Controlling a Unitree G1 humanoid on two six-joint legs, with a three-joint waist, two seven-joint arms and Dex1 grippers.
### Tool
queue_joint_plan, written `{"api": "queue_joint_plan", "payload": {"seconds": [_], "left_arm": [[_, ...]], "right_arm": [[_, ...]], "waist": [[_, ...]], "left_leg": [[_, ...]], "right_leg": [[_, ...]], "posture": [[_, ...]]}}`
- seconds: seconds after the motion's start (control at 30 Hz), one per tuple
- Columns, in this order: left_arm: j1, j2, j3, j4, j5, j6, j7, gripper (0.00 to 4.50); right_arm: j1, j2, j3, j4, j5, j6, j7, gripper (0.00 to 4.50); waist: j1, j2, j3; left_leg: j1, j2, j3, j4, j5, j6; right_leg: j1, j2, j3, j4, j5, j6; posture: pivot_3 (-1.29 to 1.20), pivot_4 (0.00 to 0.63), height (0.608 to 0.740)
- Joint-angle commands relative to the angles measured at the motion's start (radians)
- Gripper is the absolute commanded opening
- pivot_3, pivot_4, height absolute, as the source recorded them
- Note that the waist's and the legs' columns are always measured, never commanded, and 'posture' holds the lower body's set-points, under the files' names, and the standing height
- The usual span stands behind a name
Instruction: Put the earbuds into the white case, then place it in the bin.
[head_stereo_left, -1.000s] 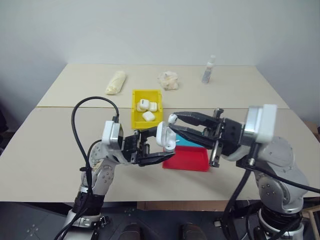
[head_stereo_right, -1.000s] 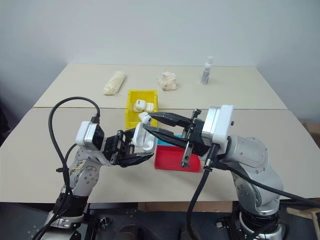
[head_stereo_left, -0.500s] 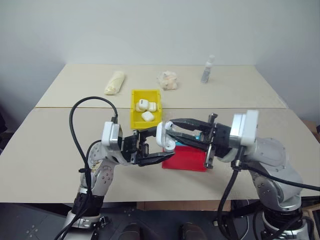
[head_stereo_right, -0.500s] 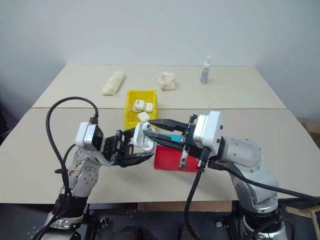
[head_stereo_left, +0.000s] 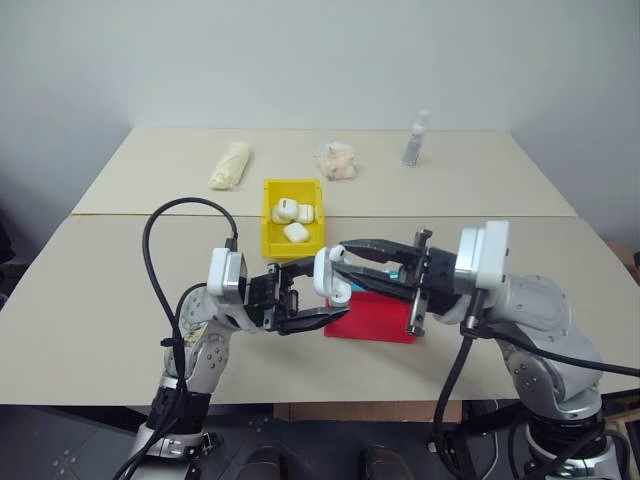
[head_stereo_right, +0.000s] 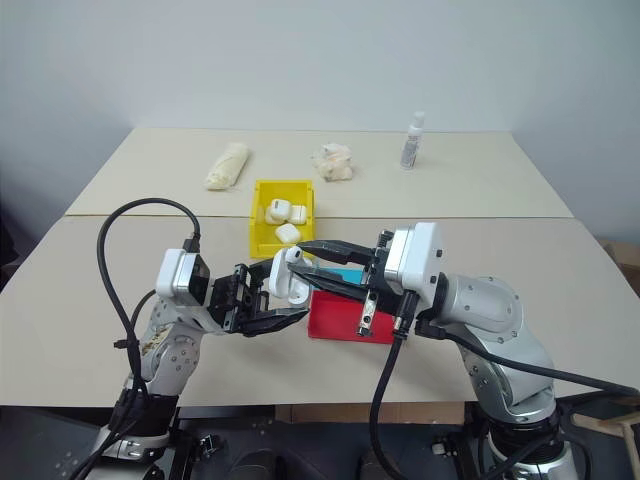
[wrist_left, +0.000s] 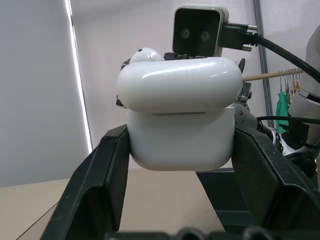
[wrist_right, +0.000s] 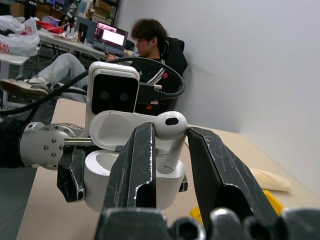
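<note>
Earbud going into the open case, held up over the table

The yellow bin (head_stereo_left: 293, 218) waits behind. The left gripper (wrist_left: 175, 165) is clamped on the white case (wrist_left: 181, 135), lid up; glossy and light, best gripped by its flat sides. The right gripper (wrist_right: 170, 145) pinches one earbud (wrist_right: 170, 126), tiny and slippery, stem down at the case. I can't tell whether another earbud is already inside.

**Crowded middle, open flanks**

My two grippers meet above the table's (head_stereo_left: 120, 300) near middle, so nothing more passes there. Below them the red-and-blue tray (head_stereo_left: 375, 318) blocks the surface, and the bin (head_stereo_left: 292, 240) (already holding white cases) stands just beyond. The near-left and near-right corners lie bare. Along the far edge sit a roll (head_stereo_left: 231, 164), a crumpled wad (head_stereo_left: 337, 160) and a bottle (head_stereo_left: 414, 140), with gaps between.
</note>
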Motion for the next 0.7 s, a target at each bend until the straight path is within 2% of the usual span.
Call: {"api": "queue_joint_plan", "payload": {"seconds": [0.03, 0.67, 0.7], "left_arm": [[-0.006, -0.009, 0.004, -0.012, 0.003, -0.034, -0.01, 2.76], [-0.01, -0.034, 0.01, 0.009, 0.014, -0.073, -0.027, 2.76], [-0.01, -0.034, 0.01, 0.009, 0.016, -0.073, -0.024, 2.76]], "right_arm": [[0.005, -0.009, -0.004, -0.004, 0.01, -0.022, -0.004, 0.92], [0.024, -0.057, 0.01, 0.018, 0.016, -0.001, -0.003, 0.92], [0.024, -0.061, 0.014, 0.017, 0.009, -0.005, -0.003, 1.51]], "waist": [[0.0, 0.0, 0.0], [0.0, 0.0, 0.0], [0.0, 0.0, 0.0]], "left_leg": [[0.0, 0.0, 0.0, 0.0, 0.0, 0.0], [0.0, 0.0, 0.0, 0.0, 0.0, 0.0], [0.0, 0.0, 0.0, 0.0, 0.0, 0.0]], "right_leg": [[0.0, 0.0, 0.0, 0.0, 0.0, 0.0], [0.0, 0.0, 0.0, 0.0, 0.0, 0.0], [0.0, 0.0, 0.0, 0.0, 0.0, 0.0]], "posture": [[0.0, 0.15, 0.74], [0.0, 0.15, 0.74], [0.0, 0.15, 0.74]]}}
